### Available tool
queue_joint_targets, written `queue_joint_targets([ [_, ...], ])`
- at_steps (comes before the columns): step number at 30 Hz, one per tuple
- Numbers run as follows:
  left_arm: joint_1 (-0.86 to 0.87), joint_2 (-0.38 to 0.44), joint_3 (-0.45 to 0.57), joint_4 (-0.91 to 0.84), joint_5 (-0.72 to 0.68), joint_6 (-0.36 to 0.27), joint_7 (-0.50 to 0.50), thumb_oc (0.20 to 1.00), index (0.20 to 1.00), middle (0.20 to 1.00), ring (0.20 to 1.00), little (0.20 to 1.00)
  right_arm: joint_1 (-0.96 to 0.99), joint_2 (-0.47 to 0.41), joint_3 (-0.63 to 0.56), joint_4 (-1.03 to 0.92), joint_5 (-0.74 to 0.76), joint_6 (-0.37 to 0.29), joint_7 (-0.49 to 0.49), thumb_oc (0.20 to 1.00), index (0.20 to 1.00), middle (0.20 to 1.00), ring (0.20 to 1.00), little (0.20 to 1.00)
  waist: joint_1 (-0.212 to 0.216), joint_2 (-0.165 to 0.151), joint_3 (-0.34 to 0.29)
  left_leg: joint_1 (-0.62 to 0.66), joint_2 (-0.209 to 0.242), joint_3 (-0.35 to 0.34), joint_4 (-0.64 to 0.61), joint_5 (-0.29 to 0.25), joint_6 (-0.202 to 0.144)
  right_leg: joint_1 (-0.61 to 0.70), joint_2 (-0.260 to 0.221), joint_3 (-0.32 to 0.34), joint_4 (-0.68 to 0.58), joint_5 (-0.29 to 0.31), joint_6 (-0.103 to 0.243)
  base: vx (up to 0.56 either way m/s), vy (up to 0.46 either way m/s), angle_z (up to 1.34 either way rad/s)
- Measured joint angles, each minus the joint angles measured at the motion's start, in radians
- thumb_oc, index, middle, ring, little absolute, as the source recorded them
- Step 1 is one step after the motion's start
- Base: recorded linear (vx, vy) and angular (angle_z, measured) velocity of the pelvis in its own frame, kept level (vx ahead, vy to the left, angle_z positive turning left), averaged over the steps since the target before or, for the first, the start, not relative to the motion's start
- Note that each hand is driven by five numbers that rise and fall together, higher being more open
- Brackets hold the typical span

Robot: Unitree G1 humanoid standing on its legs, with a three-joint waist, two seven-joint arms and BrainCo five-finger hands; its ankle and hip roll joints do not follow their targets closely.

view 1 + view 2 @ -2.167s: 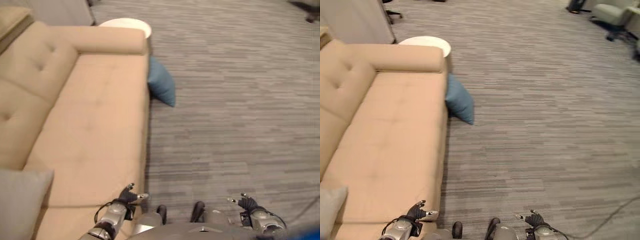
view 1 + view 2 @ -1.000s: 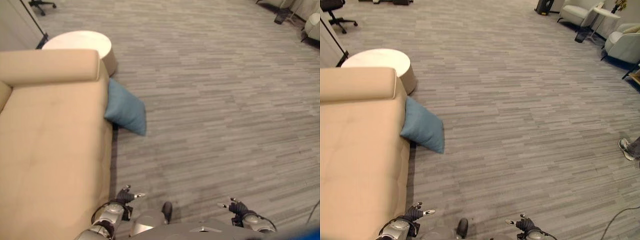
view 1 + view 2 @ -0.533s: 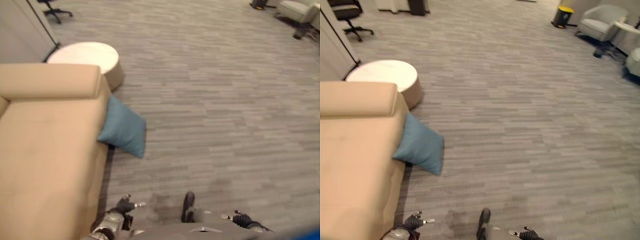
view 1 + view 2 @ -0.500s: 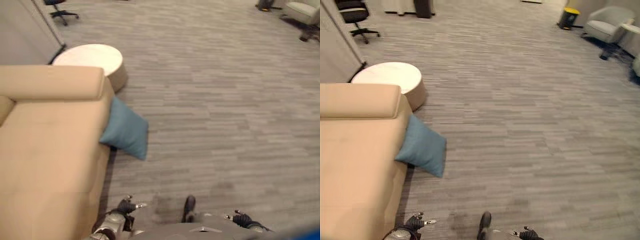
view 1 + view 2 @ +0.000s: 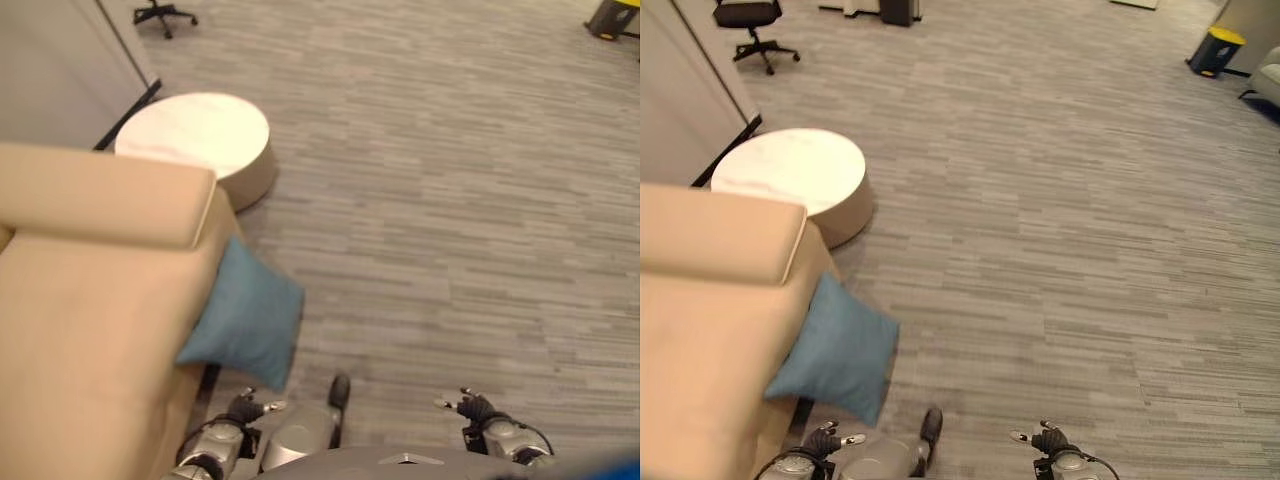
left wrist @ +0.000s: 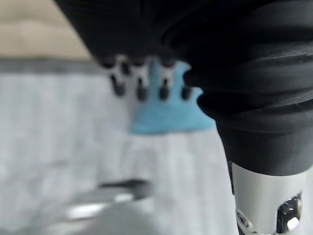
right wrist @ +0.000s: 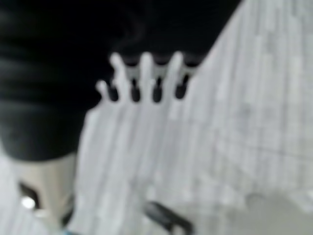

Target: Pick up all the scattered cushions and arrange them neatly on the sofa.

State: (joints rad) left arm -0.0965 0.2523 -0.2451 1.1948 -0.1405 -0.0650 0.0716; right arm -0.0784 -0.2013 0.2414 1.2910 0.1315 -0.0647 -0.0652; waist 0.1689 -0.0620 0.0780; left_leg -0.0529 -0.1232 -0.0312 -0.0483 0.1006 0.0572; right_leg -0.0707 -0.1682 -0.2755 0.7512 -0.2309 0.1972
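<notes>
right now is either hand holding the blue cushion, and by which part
Nothing is held. Both the left hand and right hand hang open over the floor; the blue cushion leans untouched against the sofa.

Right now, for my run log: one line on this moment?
stage: approach | blue square fabric cushion: floor, leaning on beige sofa | left robot hand: open | right robot hand: open

Floor: we see grey striped carpet point(image 5: 1070, 230) across most of the frame.
Sofa: beige sofa point(image 5: 700, 330) stands on it at lower left.
Cushion: blue cushion point(image 5: 835, 350) rests on the carpet, leaning against the sofa's end.
Table: round white table point(image 5: 790, 175) stands at upper left, just beyond the sofa arm.
Chair: black office chair point(image 5: 745, 20) at top left.
</notes>
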Motion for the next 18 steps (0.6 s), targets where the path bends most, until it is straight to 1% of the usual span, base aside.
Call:
queue_joint_targets([
  [1, -0.015, 0.002, -0.009, 0.001, 0.001, -0.002, 0.0, 1.0, 1.0, 1.0, 1.0, 1.0, -0.001, -0.002, 0.0, 0.002, 0.0, 0.003, 0.002, 1.0, 1.0, 1.0, 1.0, 1.0, -0.004, -0.001, 0.001, 0.019, -0.01, -0.01, 0.002, -0.02, 0.013, -0.061, -0.01, 0.021, 0.051, 0.007, 0.007, 0.23, -0.052, 0.34],
  [2, -0.034, 0.0, -0.025, 0.005, 0.001, -0.002, 0.0, 1.0, 1.0, 1.0, 1.0, 1.0, -0.002, -0.007, 0.0, 0.0, 0.0, 0.004, 0.002, 1.0, 1.0, 1.0, 1.0, 1.0, -0.022, 0.002, 0.003, 0.048, -0.016, -0.026, 0.002, -0.035, 0.036, -0.109, -0.017, 0.03, 0.075, 0.006, 0.005, 0.26, -0.11, 0.39],
  [3, -0.035, -0.001, -0.038, 0.005, 0.001, -0.001, 0.0, 1.0, 1.0, 1.0, 1.0, 1.0, -0.005, -0.01, 0.0, -0.009, 0.0, 0.004, 0.002, 1.0, 1.0, 1.0, 1.0, 1.0, -0.029, 0.005, 0.002, 0.08, -0.02, -0.039, -0.004, -0.047, 0.035, -0.147, -0.015, 0.034, 0.055, 0.003, -0.002, 0.28, -0.163, 0.4],
  [4, -0.038, -0.006, -0.049, 0.005, 0.001, -0.003, 0.0, 1.0, 1.0, 1.0, 1.0, 1.0, 0.001, -0.013, 0.008, -0.033, 0.0, 0.004, 0.003, 1.0, 1.0, 1.0, 1.0, 1.0, -0.026, 0.018, 0.007, 0.115, -0.022, -0.066, -0.003, -0.069, 0.002, -0.175, 0.01, 0.04, -0.113, 0.004, -0.02, 0.27, -0.174, 0.4],
  [5, -0.043, -0.009, -0.051, 0.006, 0.001, -0.003, 0.0, 1.0, 1.0, 1.0, 1.0, 1.0, 0.001, -0.012, 0.012, -0.039, 0.0, 0.004, 0.005, 1.0, 1.0, 1.0, 1.0, 1.0, -0.029, 0.018, 0.007, 0.126, -0.024, -0.094, -0.003, -0.083, -0.017, -0.177, 0.036, 0.063, -0.262, 0.02, -0.043, 0.48, -0.242, 0.96],
  [6, -0.047, -0.014, -0.058, 0.005, 0.001, -0.005, 0.0, 1.0, 1.0, 1.0, 1.0, 1.0, -0.004, -0.012, 0.008, -0.041, 0.0, 0.004, 0.008, 1.0, 1.0, 1.0, 1.0, 1.0, -0.039, 0.009, 0.009, 0.154, -0.044, -0.146, -0.007, -0.084, -0.019, -0.197, 0.055, 0.089, -0.421, 0.087, -0.075, 0.49, -0.242, 1.16],
  [7, -0.054, -0.024, -0.055, 0.013, 0.001, -0.006, 0.001, 1.0, 1.0, 1.0, 1.0, 1.0, -0.002, -0.014, 0.011, -0.043, 0.001, 0.006, 0.01, 1.0, 1.0, 1.0, 1.0, 1.0, -0.04, 0.023, 0.006, 0.158, -0.044, -0.232, 0.01, -0.115, -0.046, -0.197, 0.112, 0.187, -0.494, 0.102, -0.097, 0.52, -0.276, 1.65],
  [8, -0.062, -0.037, -0.048, 0.044, 0.0, -0.006, 0.002, 1.0, 1.0, 1.0, 1.0, 1.0, 0.008, -0.016, 0.019, -0.051, 0.001, 0.005, 0.01, 1.0, 1.0, 1.0, 1.0, 1.0, -0.054, 0.037, 0.002, 0.156, -0.034, -0.303, 0.038, -0.137, -0.059, -0.169, 0.177, 0.293, -0.604, 0.125, -0.123, 0.29, -0.22, 1.73],
  [9, -0.075, -0.044, -0.049, 0.052, -0.002, -0.006, 0.002, 1.0, 1.0, 1.0, 1.0, 1.0, 0.011, -0.013, 0.022, -0.048, 0.001, 0.011, 0.01, 1.0, 1.0, 1.0, 1.0, 1.0, -0.054, 0.043, 0.004, 0.154, -0.032, -0.376, 0.051, -0.157, -0.089, -0.153, 0.214, 0.316, -0.654, 0.152, -0.126, 0.28, -0.287, 2.41],
  [10, -0.069, -0.039, -0.049, 0.045, -0.004, -0.013, 0.002, 1.0, 1.0, 1.0, 1.0, 1.0, 0.007, -0.008, 0.025, -0.046, 0.0, 0.017, 0.014, 1.0, 1.0, 1.0, 1.0, 1.0, -0.023, 0.03, -0.001, 0.179, -0.032, -0.396, 0.048, -0.168, -0.107, -0.138, 0.222, 0.228, -0.686, 0.215, -0.175, 0.16, -0.203, 1.92],
  [11, -0.053, -0.04, -0.051, 0.036, -0.004, -0.016, 0.003, 1.0, 1.0, 1.0, 1.0, 1.0, 0.003, -0.007, 0.03, -0.047, 0.0, 0.015, 0.013, 1.0, 1.0, 1.0, 1.0, 1.0, -0.003, 0.01, -0.008, 0.179, -0.053, -0.401, 0.053, -0.164, -0.102, -0.124, 0.21, 0.166, -0.709, 0.255, -0.206, 0.14, -0.193, 1.96],
  [12, -0.024, -0.017, -0.048, 0.045, -0.006, -0.01, 0.016, 1.0, 1.0, 1.0, 1.0, 1.0, 0.003, -0.019, 0.038, -0.052, -0.001, 0.004, 0.011, 1.0, 1.0, 1.0, 1.0, 1.0, 0.006, -0.038, -0.026, 0.167, -0.137, -0.415, 0.14, -0.168, -0.091, -0.087, 0.164, 0.168, -0.783, 0.38, -0.282, 0.05, -0.106, 1.11],
  [13, 0.006, -0.016, -0.051, 0.043, -0.006, -0.007, 0.017, 1.0, 1.0, 1.0, 1.0, 1.0, -0.026, -0.029, 0.03, -0.051, -0.001, 0.0, 0.008, 1.0, 1.0, 1.0, 1.0, 1.0, 0.011, -0.037, -0.021, 0.133, -0.148, -0.39, 0.209, -0.17, -0.085, -0.083, 0.153, 0.187, -0.787, 0.4, -0.291, 0.06, -0.157, 1.23],
  [14, 0.023, -0.01, -0.05, 0.043, -0.007, -0.007, 0.015, 1.0, 1.0, 1.0, 1.0, 1.0, -0.037, -0.036, 0.024, -0.064, 0.0, -0.01, 0.003, 1.0, 1.0, 1.0, 1.0, 1.0, 0.014, -0.044, -0.018, 0.098, -0.152, -0.357, 0.262, -0.195, -0.053, -0.066, 0.127, 0.21, -0.804, 0.39, -0.284, 0.04, -0.153, 1.03],
  [15, 0.028, -0.006, -0.05, 0.044, -0.007, -0.007, 0.015, 1.0, 1.0, 1.0, 1.0, 1.0, -0.036, -0.042, 0.018, -0.085, 0.0, -0.017, 0.0, 1.0, 1.0, 1.0, 1.0, 1.0, 0.012, -0.056, -0.013, 0.061, -0.128, -0.329, 0.282, -0.212, -0.036, -0.044, 0.109, 0.18, -0.837, 0.381, -0.28, 0.04, -0.134, 1.46],
  [16, 0.012, -0.006, -0.05, 0.04, -0.007, -0.01, 0.017, 1.0, 1.0, 1.0, 1.0, 1.0, -0.038, -0.05, 0.016, -0.093, 0.0, -0.017, -0.004, 1.0, 1.0, 1.0, 1.0, 1.0, 0.028, -0.055, 0.001, 0.015, -0.068, -0.299, 0.284, -0.221, -0.054, -0.04, 0.108, 0.135, -0.842, 0.368, -0.283, 0.03, -0.128, 1.76],
  [17, -0.007, -0.012, -0.051, 0.038, -0.007, -0.011, 0.017, 1.0, 1.0, 1.0, 1.0, 1.0, -0.047, -0.07, 0.018, -0.094, 0.0, -0.016, -0.008, 1.0, 1.0, 1.0, 1.0, 1.0, 0.044, -0.045, 0.03, -0.036, 0.006, -0.265, 0.291, -0.221, -0.068, -0.029, 0.111, 0.074, -0.842, 0.351, -0.292, 0.0, -0.071, 1.49],
  [18, 0.001, -0.016, -0.052, 0.038, -0.007, -0.009, 0.016, 1.0, 1.0, 1.0, 1.0, 1.0, -0.063, -0.072, 0.022, -0.099, 0.0, -0.018, -0.008, 1.0, 1.0, 1.0, 1.0, 1.0, 0.047, -0.045, 0.048, -0.06, 0.037, -0.248, 0.29, -0.215, -0.076, -0.016, 0.111, 0.045, -0.842, 0.343, -0.293, 0.04, -0.103, 1.17],
])
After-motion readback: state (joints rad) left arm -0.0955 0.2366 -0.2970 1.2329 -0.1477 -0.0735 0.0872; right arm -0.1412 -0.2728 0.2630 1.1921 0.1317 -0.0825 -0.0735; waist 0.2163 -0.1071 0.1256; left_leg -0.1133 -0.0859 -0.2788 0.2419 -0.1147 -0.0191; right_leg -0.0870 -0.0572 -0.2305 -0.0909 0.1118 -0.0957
